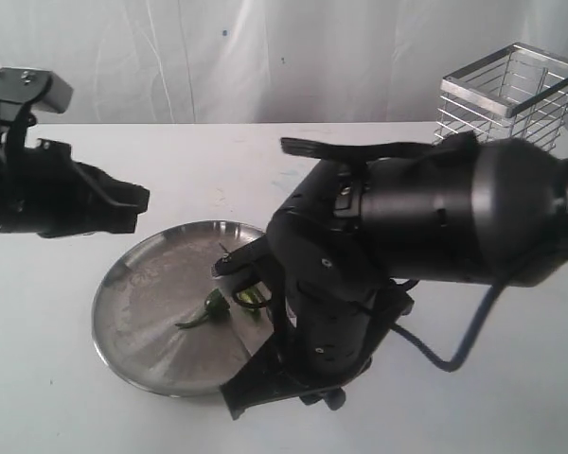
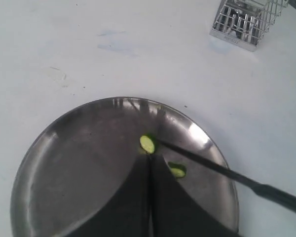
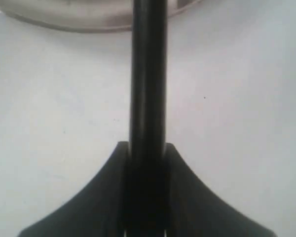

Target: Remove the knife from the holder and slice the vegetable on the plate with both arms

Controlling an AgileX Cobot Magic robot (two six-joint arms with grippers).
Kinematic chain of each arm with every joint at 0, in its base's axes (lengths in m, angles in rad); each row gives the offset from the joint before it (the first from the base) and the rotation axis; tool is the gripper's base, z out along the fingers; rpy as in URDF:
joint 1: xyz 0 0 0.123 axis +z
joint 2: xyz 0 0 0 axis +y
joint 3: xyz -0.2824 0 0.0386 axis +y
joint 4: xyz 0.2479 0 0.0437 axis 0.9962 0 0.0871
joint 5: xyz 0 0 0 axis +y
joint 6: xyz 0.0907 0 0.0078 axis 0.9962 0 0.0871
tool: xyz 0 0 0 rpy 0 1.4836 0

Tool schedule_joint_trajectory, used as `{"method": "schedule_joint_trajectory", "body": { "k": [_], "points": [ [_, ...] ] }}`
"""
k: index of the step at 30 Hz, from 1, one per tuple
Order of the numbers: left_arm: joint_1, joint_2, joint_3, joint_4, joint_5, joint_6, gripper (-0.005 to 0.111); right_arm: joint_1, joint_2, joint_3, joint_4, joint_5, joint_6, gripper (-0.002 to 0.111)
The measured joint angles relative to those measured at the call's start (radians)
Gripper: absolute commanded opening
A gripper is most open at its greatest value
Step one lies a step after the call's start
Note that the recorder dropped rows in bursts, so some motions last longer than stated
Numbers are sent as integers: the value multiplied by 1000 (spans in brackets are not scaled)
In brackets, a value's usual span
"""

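Jaws of the right gripper [image 3: 148,163] are clamped on the handle of the knife [image 2: 227,173]; the handle runs straight out between them toward the plate [image 1: 137,284], a hold that keeps the blade in line with the wrist for a controlled downward cut. Jaws of the left gripper [image 2: 150,197] are pressed together with nothing visible between them, raised at the plate's left, clear of the vegetable [image 1: 213,307].

The vegetable lies near the plate's centre. Left wrist view shows two pale-green cut faces, one at the knife tip, one close by. The blade slants in across the plate's rim, point at the nearer cut face. Judgement: slicing is over.

Plate sits on the white desk [image 1: 57,378]. The holder [image 1: 506,95] stands well apart at the desk's far side.
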Motion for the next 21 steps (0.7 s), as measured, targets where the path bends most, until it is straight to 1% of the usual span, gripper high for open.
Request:
{"method": "schedule_joint_trajectory", "body": {
  "k": [5,12,16,21],
  "points": [
    [0,-204,142,8,-77,0,0,12,-103,92,-7,2,0,0],
    [0,-456,266,49,-211,0,0,29,-279,284,-29,-10,5,0],
    [0,-514,299,56,-311,9,0,29,-371,393,-75,-40,48,0],
    [0,-499,342,58,-460,11,0,29,-465,455,-146,-98,127,0]
  ]
}}
